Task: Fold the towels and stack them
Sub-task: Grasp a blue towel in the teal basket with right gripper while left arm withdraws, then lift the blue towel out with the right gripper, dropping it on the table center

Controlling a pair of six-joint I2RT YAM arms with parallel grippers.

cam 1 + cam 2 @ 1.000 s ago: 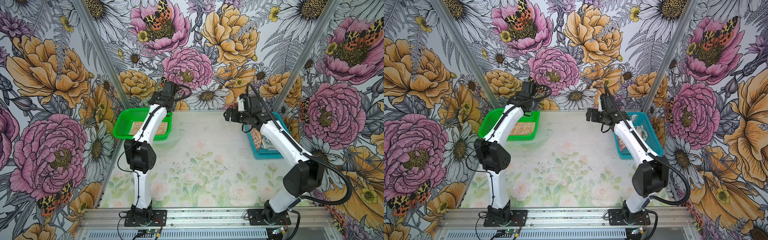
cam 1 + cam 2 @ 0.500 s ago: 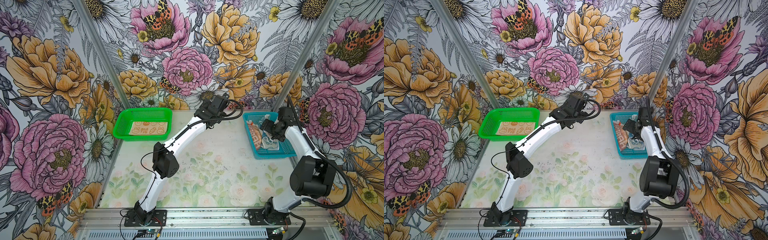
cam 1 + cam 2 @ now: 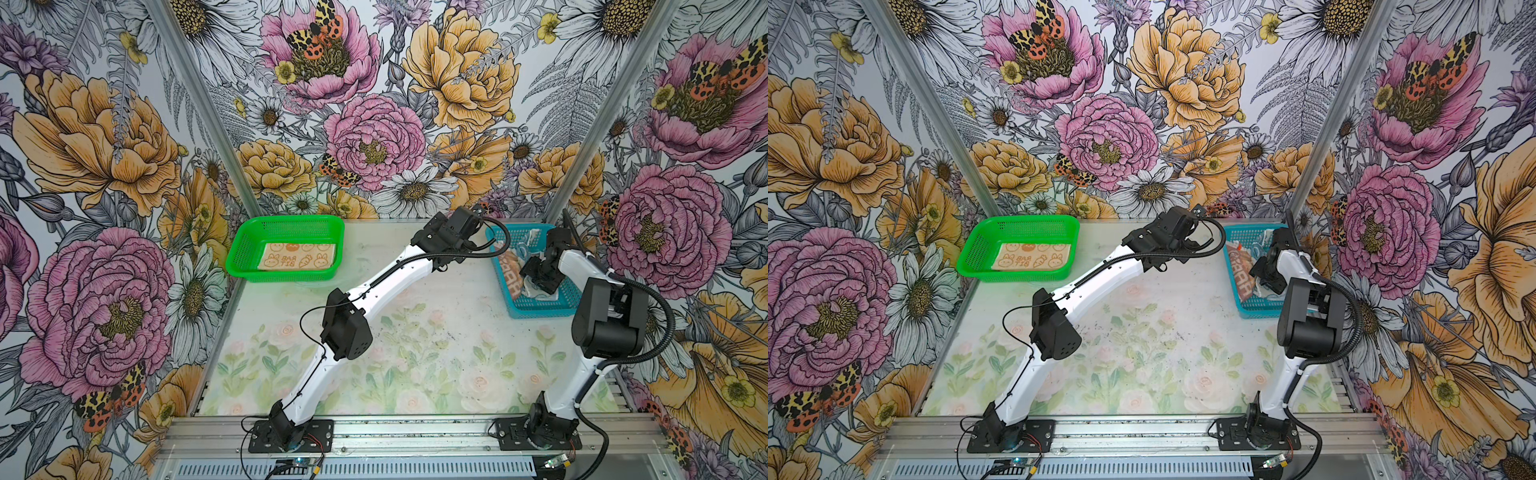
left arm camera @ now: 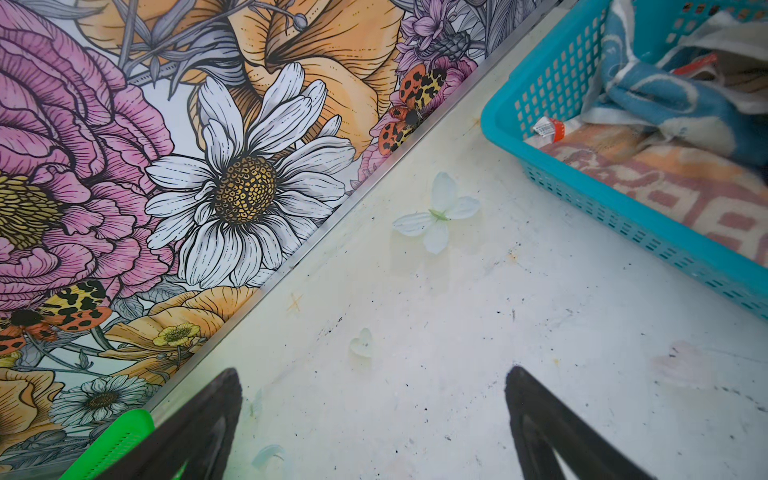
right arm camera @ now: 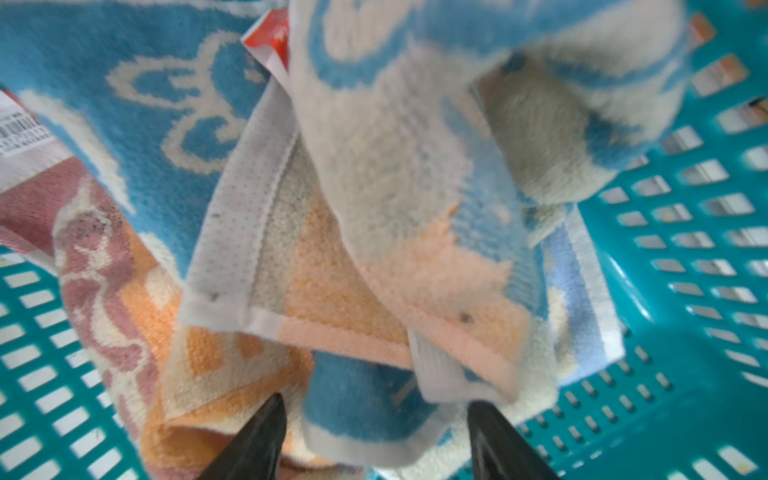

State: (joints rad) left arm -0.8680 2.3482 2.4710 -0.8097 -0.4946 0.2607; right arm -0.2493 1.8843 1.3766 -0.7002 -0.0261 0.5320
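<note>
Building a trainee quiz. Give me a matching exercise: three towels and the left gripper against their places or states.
1. cream bunny-print cloth towel
2. teal-blue bunny-print cloth towel
3. striped lettered cloth towel
4. left gripper

A. partly beneath another towel, blue plastic mesh basket
B. open, above the tabletop
C. folded flat, green plastic mesh basket
D. crumpled on top

Pairs: 1-C, 2-D, 3-A, 4-B

Green mesh basket (image 3: 245, 253): cream towel (image 3: 297, 259), orange bunnies, "RAB BIT" text. Teal basket (image 3: 540, 309): blue towel (image 5: 83, 54) with white bunnies, brown/orange striped towel (image 4: 685, 191) with pale lettering. Counter (image 3: 415, 353): pale floral print.
</note>
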